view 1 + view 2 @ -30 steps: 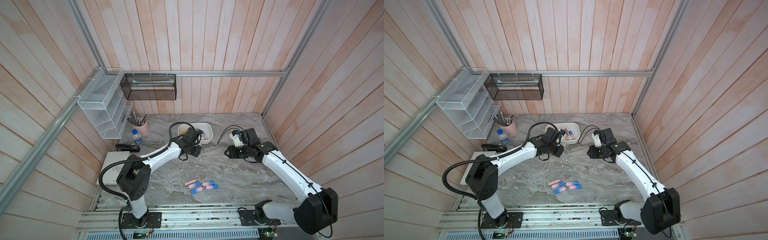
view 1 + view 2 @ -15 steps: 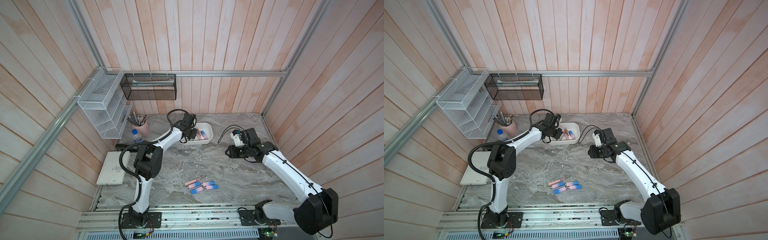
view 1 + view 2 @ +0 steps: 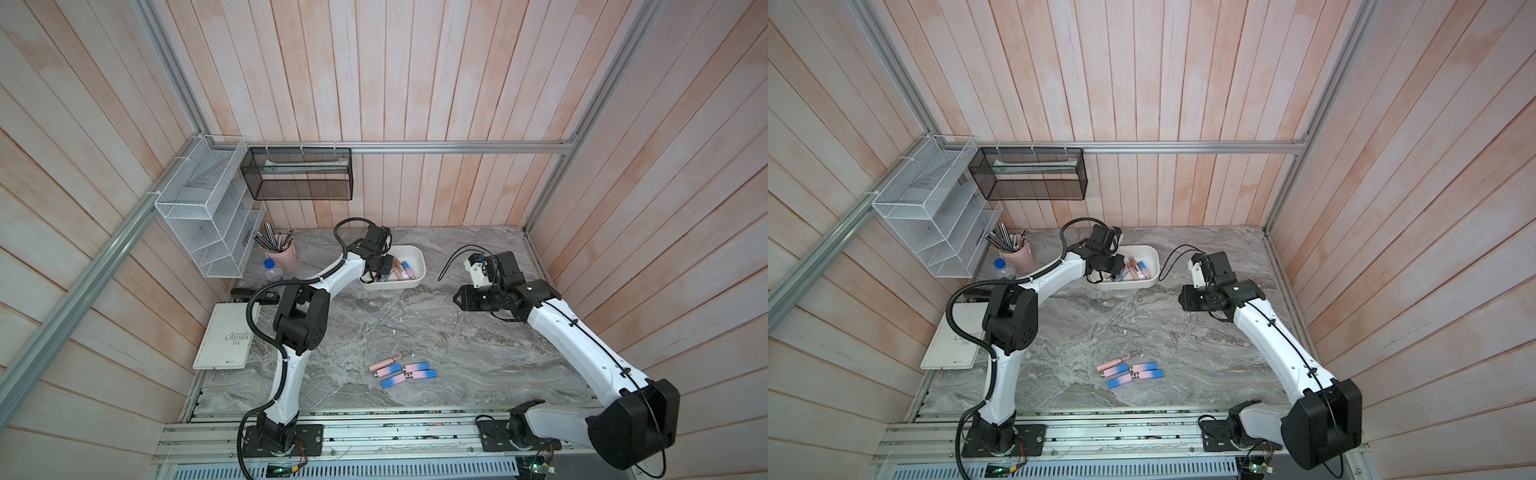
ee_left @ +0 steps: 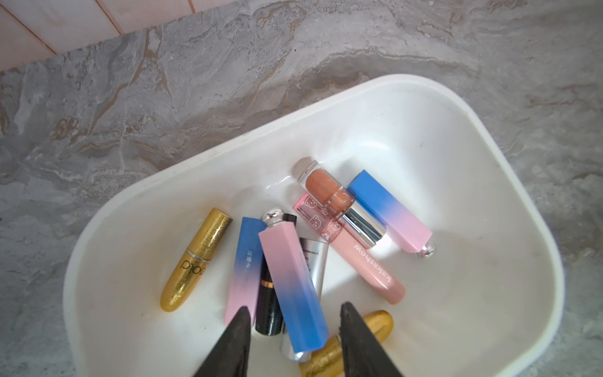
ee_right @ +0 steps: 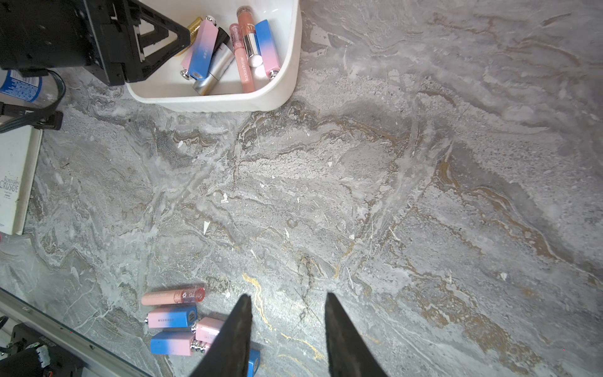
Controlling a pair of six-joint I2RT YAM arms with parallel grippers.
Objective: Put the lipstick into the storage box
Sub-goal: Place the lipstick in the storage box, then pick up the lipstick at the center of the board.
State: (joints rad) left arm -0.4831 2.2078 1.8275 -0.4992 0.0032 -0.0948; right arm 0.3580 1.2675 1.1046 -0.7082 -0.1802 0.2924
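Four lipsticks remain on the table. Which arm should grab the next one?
Left, probably. The right hand hangs open and empty over bare table, with the loose lipsticks in its wrist view. But the left hand is the one that has just brought a lipstick to the storage box at the back.

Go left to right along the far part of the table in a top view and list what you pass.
wire rack → cup of pens → storage box → right gripper
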